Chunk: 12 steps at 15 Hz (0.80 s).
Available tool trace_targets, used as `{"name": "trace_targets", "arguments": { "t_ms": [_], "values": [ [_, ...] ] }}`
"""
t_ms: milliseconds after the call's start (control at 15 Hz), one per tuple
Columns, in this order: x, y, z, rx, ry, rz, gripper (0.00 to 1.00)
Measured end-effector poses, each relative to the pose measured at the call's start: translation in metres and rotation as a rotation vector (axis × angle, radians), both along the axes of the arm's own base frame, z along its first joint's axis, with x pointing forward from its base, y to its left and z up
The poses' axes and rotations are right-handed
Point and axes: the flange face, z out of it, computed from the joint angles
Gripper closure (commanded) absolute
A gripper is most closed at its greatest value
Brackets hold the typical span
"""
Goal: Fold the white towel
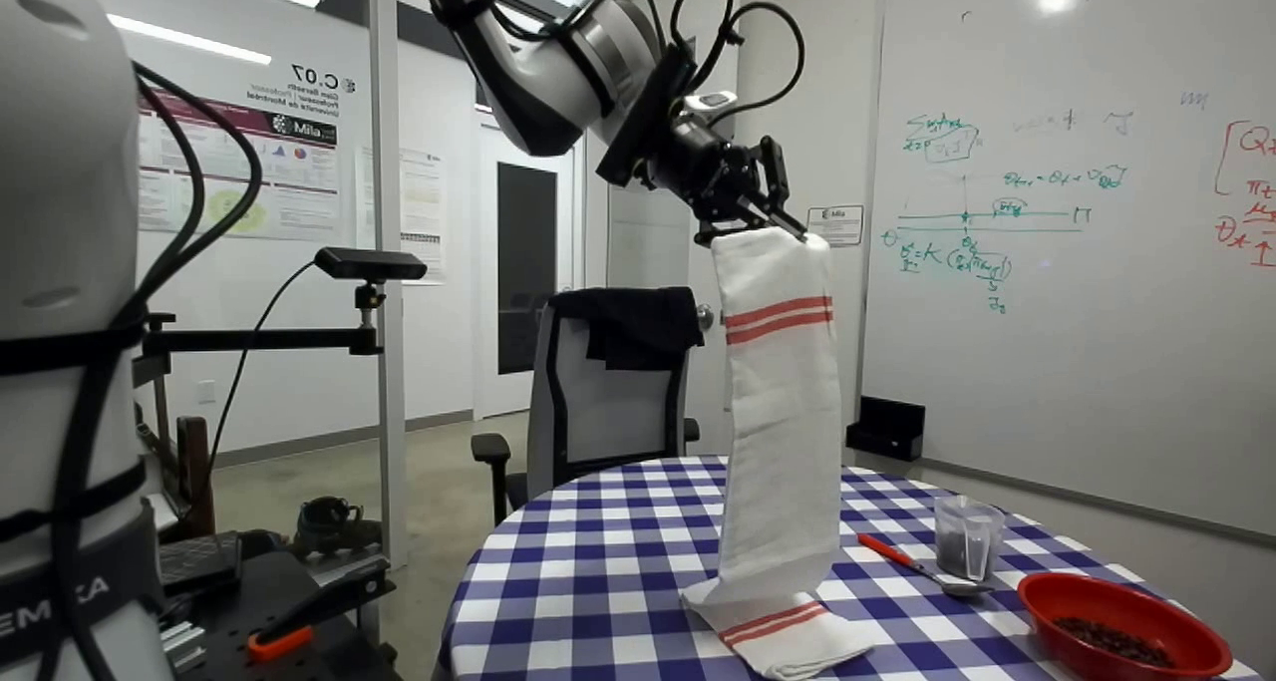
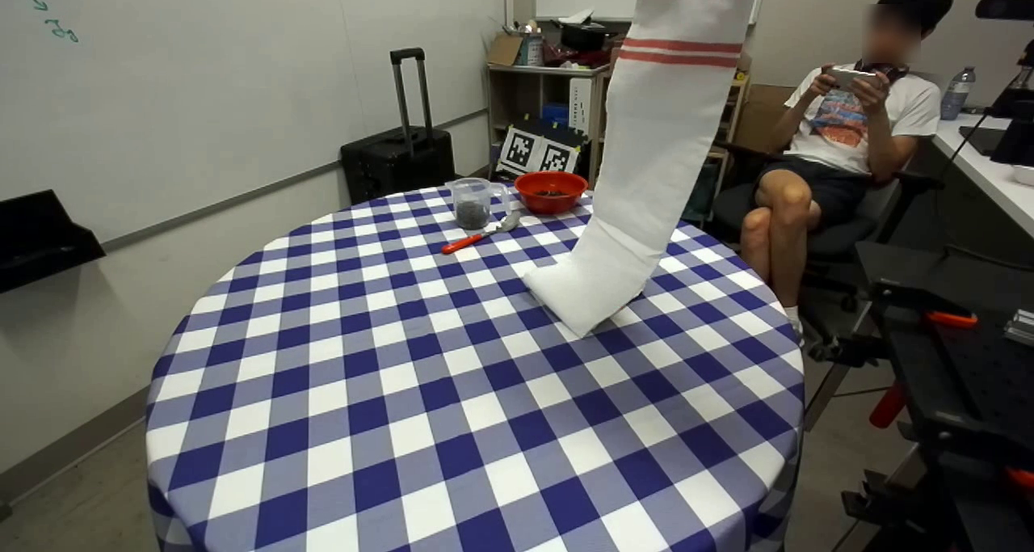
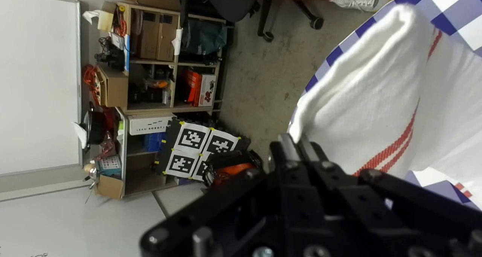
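The white towel [image 1: 783,412] hangs down from my gripper [image 1: 800,234], with red stripes near its top and bottom ends. Its lower end bends and rests on the checked tablecloth [image 1: 588,561]. In an exterior view the towel [image 2: 670,148] runs up out of the frame, and only a dark bit of the gripper shows at the top edge. In the wrist view the gripper [image 3: 297,143] is shut on the top edge of the towel [image 3: 369,99]. The towel's stripes show beside the fingers, and its lower part is bent on the cloth.
A red bowl [image 1: 1116,621] with dark contents, a clear cup [image 1: 967,536] and a spoon with an orange-red handle [image 1: 897,553] stand beside the towel. A chair [image 1: 618,392] is behind the round table. A seated person [image 2: 848,124] is beyond it.
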Motion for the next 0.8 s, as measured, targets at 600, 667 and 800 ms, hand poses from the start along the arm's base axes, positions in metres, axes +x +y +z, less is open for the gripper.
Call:
{"name": "trace_targets", "arguments": {
  "t_ms": [600,667,800],
  "values": [
    [0.012,-0.014,-0.049,-0.093,-0.005,0.016,0.99],
    [0.013,-0.017,-0.049,-0.101,-0.019,0.011,0.99],
    [0.016,-0.021,-0.046,-0.113,-0.047,0.001,0.99]
  ]
}}
